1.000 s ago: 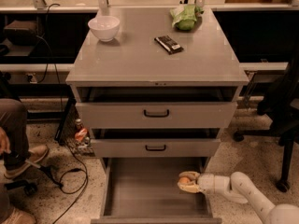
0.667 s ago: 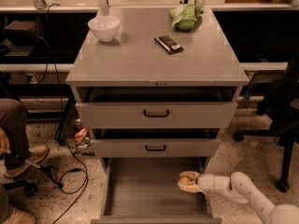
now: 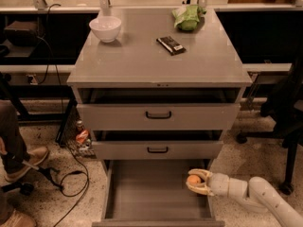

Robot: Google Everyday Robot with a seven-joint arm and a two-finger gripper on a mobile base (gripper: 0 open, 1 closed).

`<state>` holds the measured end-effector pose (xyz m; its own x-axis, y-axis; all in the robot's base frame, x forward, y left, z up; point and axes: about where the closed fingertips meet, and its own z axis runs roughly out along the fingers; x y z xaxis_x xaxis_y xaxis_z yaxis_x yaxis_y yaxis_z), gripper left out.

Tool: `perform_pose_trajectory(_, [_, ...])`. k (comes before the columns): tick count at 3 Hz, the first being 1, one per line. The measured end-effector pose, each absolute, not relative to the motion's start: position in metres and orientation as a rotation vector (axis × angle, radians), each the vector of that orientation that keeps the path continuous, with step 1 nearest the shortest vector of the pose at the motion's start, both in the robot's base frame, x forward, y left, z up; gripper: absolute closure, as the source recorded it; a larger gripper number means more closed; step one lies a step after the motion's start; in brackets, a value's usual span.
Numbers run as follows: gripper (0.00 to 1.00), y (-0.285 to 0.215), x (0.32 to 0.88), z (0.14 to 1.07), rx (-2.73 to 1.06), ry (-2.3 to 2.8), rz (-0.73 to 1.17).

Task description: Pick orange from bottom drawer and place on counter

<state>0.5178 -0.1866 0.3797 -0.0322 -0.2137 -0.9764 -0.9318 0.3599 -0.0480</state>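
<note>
The bottom drawer (image 3: 151, 190) is pulled out, a wide shallow grey tray. The orange (image 3: 193, 179) sits at its right side, small and round. My gripper (image 3: 194, 181) reaches in from the right on a white arm, with its pale fingers (image 3: 200, 173) curled above and below the orange, closed around it. The counter (image 3: 142, 56) is the flat grey top of the cabinet, well above the gripper.
On the counter stand a white bowl (image 3: 105, 28), a green bag (image 3: 188, 17) and a dark flat packet (image 3: 171, 45). Two upper drawers with black handles (image 3: 158, 115) are slightly open. A person's feet (image 3: 23, 162) and cables (image 3: 66, 178) are at the left; a chair base (image 3: 284, 145) at the right.
</note>
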Motion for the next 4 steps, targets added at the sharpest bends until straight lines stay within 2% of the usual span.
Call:
perform_pose_trajectory(2, [1.0, -0.173, 0.475, 0.488, -1.169, 1.313, 0.75])
perform_pose_trajectory(3, [1.0, -0.172, 0.476, 0.489, -1.173, 1.31, 0.751])
perform_pose_trajectory(4, [1.0, -0.17, 0.475, 0.536, -1.205, 1.238, 0.7])
